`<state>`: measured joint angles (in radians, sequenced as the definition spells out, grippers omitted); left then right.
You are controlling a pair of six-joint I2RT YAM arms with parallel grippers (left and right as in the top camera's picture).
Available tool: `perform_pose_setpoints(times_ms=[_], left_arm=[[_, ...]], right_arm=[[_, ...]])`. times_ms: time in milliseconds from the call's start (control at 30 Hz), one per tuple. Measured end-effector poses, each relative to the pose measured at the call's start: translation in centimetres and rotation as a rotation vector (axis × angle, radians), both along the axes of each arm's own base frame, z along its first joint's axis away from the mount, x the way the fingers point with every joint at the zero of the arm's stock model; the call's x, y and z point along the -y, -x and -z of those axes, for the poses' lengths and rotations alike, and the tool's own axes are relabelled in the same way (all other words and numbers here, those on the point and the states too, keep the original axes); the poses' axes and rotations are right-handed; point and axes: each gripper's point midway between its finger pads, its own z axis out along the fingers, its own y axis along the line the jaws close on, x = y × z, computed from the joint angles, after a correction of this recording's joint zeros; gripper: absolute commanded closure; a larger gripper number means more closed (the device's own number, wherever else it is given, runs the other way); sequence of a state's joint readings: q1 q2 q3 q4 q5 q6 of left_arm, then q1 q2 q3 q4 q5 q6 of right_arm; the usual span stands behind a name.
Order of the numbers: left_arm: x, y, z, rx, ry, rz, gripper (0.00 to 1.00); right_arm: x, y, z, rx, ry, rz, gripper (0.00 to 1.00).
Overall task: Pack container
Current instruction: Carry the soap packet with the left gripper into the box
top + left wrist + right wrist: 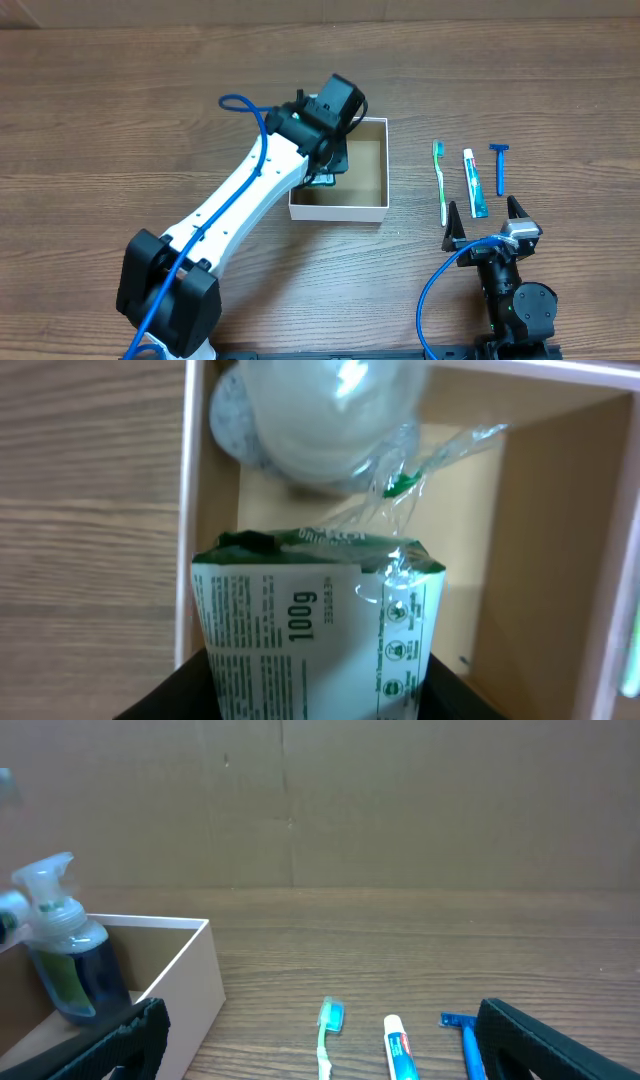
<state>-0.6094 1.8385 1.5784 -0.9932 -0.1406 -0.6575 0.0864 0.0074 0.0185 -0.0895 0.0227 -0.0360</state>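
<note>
White-walled container (340, 212) contained one pump bottle (65, 960). Left gripper (328, 172) clamped one green-and-white packet (315, 630) over it. Right gripper (484, 215) stood wide open, empty. One toothbrush (441, 180), one toothpaste tube (474, 183) and one razor (499, 165) lay nearby.

Reaches with the left arm (235, 205) diagonally from the near left corner toward the middle, wrist bent down, left tool (326, 168) clamped on a green-and-white packet (315, 630). Holds the right arm (510, 290) folded at the near right, right tool (484, 222) levelled forward, fingers spread wide.

Toothbrush (326, 1038), toothpaste (400, 1048), razor (466, 1042) near container (190, 975)
</note>
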Motion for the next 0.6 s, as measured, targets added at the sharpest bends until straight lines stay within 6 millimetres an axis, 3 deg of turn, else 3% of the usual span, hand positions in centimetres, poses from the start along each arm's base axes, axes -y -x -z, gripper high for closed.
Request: perform_pose_setpoints(times_ms=[100,400,600], left_arm=[[0.0,-0.1,2.0,0.007,0.001,0.0,0.56],[-0.6,-0.1,4.4,0.025,-0.023,0.0,0.53],[-0.4,-0.3,4.7,0.041,-0.028,0.047,0.36]], right_arm=[[0.0,0.0,0.0,0.0,0.0,0.0,0.0],[0.0,0.0,0.0,0.0,0.0,0.0,0.0],[0.0,0.0,0.0,-0.001,0.0,0.0,0.0]])
